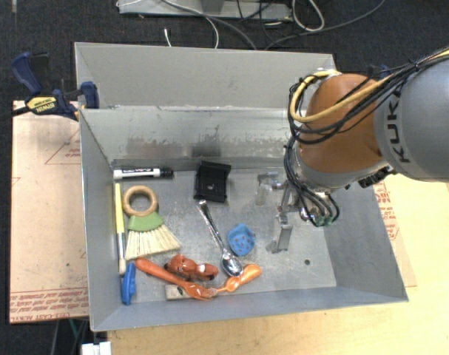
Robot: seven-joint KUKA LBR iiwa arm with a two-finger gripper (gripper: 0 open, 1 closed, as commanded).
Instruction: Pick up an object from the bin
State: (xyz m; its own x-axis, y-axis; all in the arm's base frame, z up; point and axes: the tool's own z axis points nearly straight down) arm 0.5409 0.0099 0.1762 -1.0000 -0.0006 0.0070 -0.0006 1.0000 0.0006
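Observation:
My gripper (277, 211) hangs low over the right half of the bin floor. Its two grey fingers stand open, with bare floor and no object between them. The nearest loose thing is a small blue rounded piece (240, 239), lying just left of the lower finger and apart from it. Left of that, a metal spoon (215, 234) lies diagonally, its bowl toward the front. A black boxy object (211, 181) sits near the back wall, left of the upper finger.
An orange heap of toy pieces (191, 270) lies at the front, an orange strip (243, 276) trailing to its right. At the left are a small hand brush (150, 237), a wooden ring (141, 200), a black-and-white marker (143, 173), a yellow pencil (119, 220) and a blue pen (128, 283).

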